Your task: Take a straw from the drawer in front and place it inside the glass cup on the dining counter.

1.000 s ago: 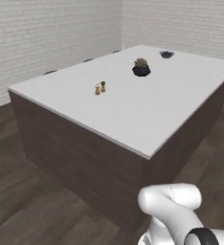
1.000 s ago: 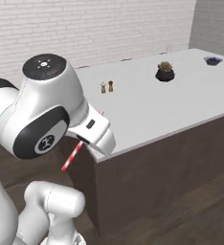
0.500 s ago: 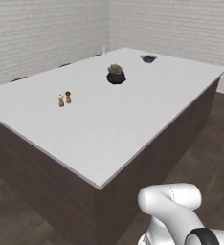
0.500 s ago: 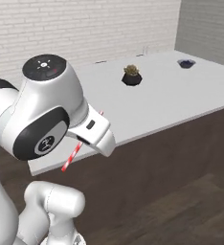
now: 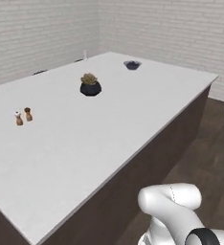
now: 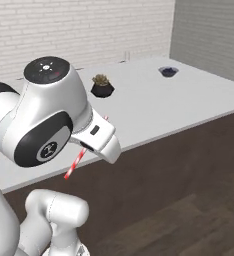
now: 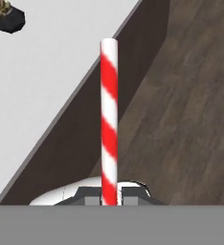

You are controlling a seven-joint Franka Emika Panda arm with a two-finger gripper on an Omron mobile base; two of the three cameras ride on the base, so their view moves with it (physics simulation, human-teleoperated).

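Straw [image 7: 109, 119] clamped upright in end effector [image 7: 110, 194]

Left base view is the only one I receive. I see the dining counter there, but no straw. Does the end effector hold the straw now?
Observer: Yes. In the hand view the end effector is shut on the straw, which rises straight from between its fingertips.
Operator: Is the straw plain red?
Observer: No, it has red and white spiral stripes.
Operator: Is the hand already over the counter?
Observer: It seems not. Behind the straw the hand view shows the dark side of the dining counter and the wooden floor, with the white top off to one side.
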